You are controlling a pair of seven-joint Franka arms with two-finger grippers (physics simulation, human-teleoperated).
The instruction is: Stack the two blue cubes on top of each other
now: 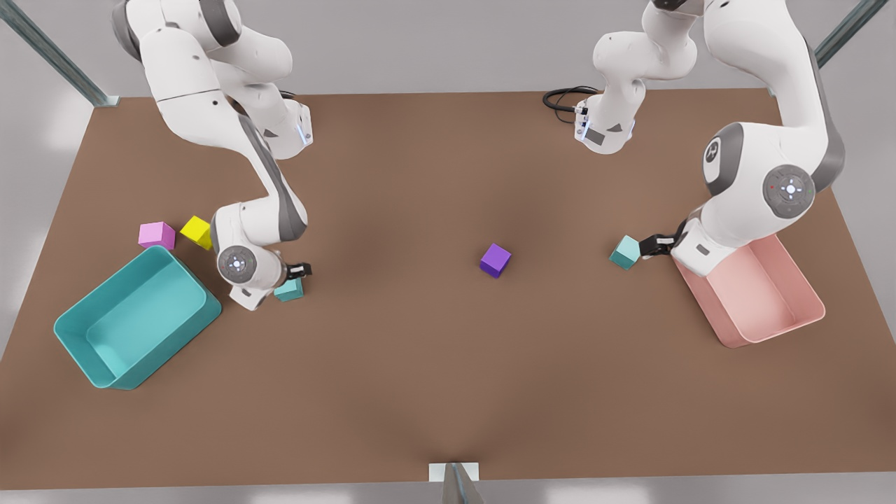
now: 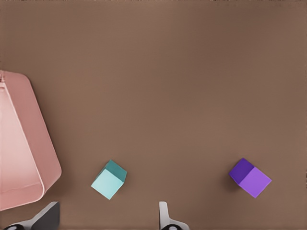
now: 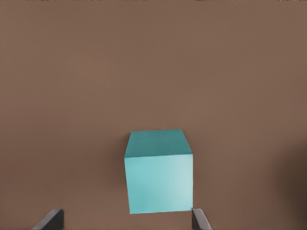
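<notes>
No writing is legible. The left tool [image 1: 647, 246] gapes open beside one blue cube [image 1: 624, 252]. The right tool [image 1: 299, 272] is open over the other blue cube [image 1: 289, 289].

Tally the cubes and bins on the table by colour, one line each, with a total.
Blue cubes: 2, one by the left gripper, one by the right gripper
Purple cube: 1
Pink cube: 1
Yellow cube: 1
Teal bin: 1
Pink bin: 1
Total: 7
</notes>
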